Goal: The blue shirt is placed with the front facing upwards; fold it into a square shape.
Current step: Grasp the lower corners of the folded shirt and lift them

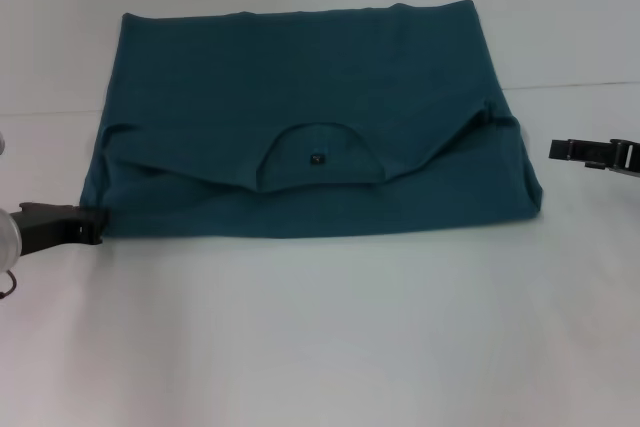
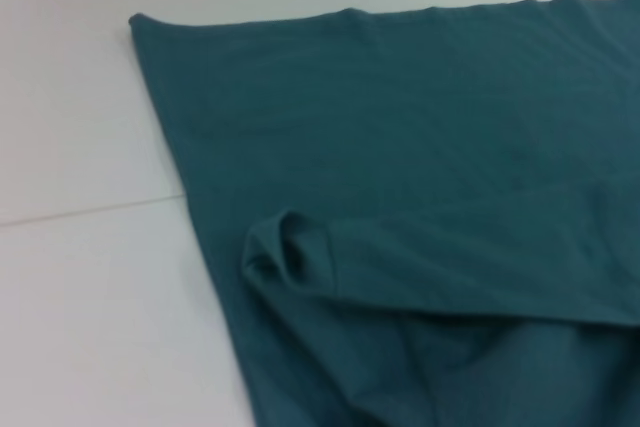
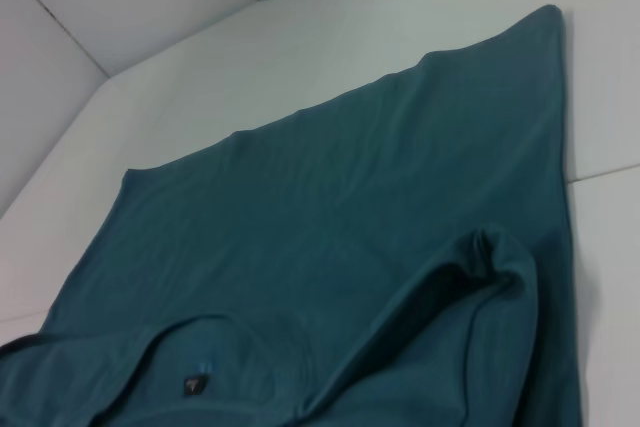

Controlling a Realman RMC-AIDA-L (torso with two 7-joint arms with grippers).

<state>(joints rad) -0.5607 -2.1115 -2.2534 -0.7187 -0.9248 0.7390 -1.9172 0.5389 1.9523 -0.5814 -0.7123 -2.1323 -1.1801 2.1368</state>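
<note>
Left gripper (image 1: 98, 226) touching near-left corner of folded teal-blue cotton shirt (image 1: 300, 97), finger state unclear; right gripper (image 1: 556, 150) hovers apart, state unclear.

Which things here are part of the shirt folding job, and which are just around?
Job: shirt, partly folded, collar showing; left gripper at its near left corner; right gripper beside its right edge, apart.
Just around: table.

— What does the left tool (image 1: 88, 226) look like?
— Matte black, blocky fingers on a pale silver-grey rounded wrist, with a thin dark cable loop hanging below it.
— And the right tool (image 1: 562, 150)?
— Black too, flat and narrow, with a small white patch near its rear.
</note>
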